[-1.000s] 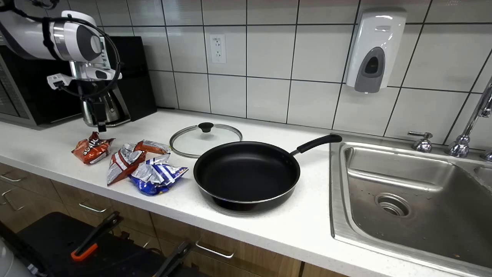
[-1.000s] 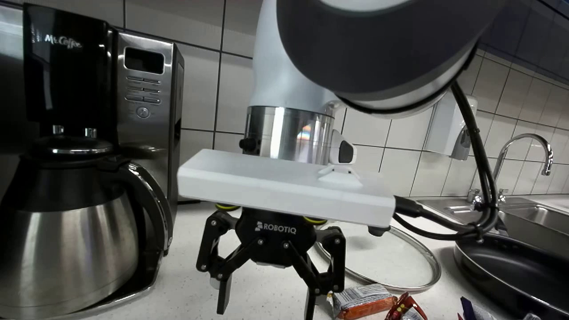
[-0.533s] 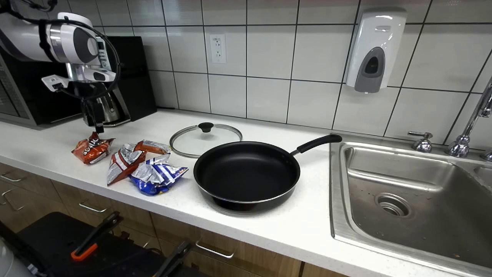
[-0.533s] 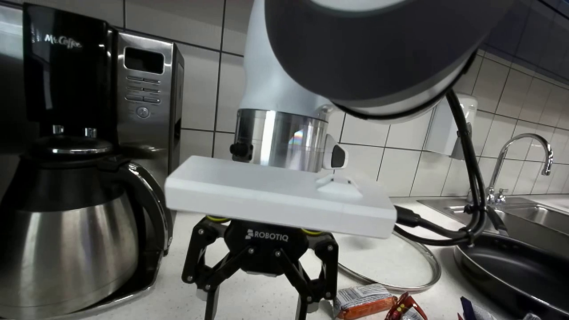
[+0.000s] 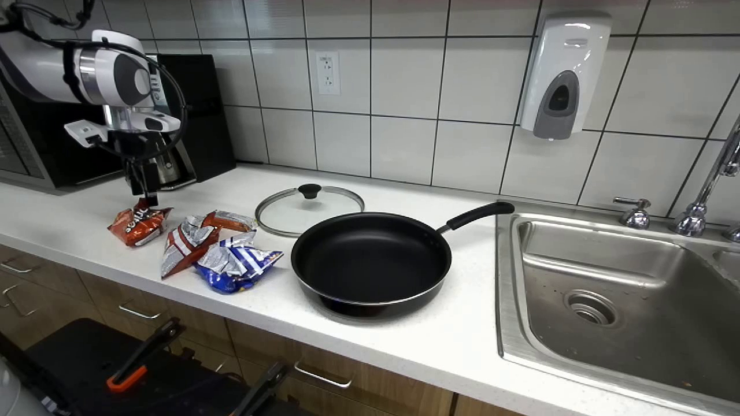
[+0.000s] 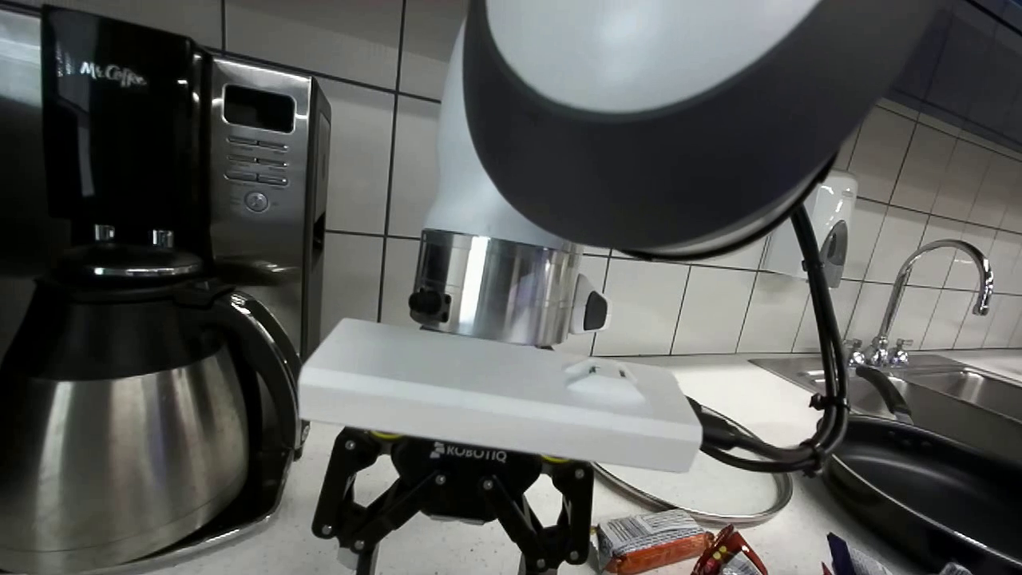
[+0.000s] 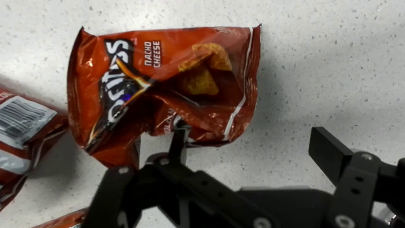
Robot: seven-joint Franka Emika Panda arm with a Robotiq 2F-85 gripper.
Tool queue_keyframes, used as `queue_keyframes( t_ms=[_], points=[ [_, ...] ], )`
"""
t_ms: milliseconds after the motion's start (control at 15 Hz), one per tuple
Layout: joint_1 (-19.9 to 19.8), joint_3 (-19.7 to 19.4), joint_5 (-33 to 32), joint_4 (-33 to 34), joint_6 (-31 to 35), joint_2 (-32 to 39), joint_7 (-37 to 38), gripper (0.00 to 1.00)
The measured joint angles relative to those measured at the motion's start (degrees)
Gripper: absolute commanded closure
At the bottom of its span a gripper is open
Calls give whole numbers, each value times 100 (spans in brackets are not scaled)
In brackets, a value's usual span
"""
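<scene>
Left on the speckled white worktop (image 5: 474, 300), a crumpled red-orange foil Doritos bag (image 7: 164, 85) is lying below the black two-fingered hand (image 7: 249, 136), which is standing wide, one finger (image 7: 178, 145) overlapping the bag's far edge; centring nearer before pinching is probably working best.

Wrist view, and the tool (image 7: 248, 134) is covering a sliver of the Doritos Nacho Cheese bag (image 7: 171, 72); whether they're touching, it isn't showing! A red barcoded bag (image 7: 23, 122) is running past the left edge, and an orange bag (image 7: 68, 219) is poking in at the bottom, mostly hidden. In an exterior view, the bottom border is clipping the tool's tips, the white wrist housing (image 6: 495, 399) is hiding part of the glass lid (image 6: 703, 487), and the frying pan (image 6: 926, 471) and steel carafe (image 6: 128, 455) are spilling beyond opposite edges.
</scene>
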Motion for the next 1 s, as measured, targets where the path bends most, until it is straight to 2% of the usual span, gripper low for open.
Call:
queue_keyframes(
  t_ms=[1000],
  points=[
    [26,43,83,-32,18,25,-86,0]
  ],
)
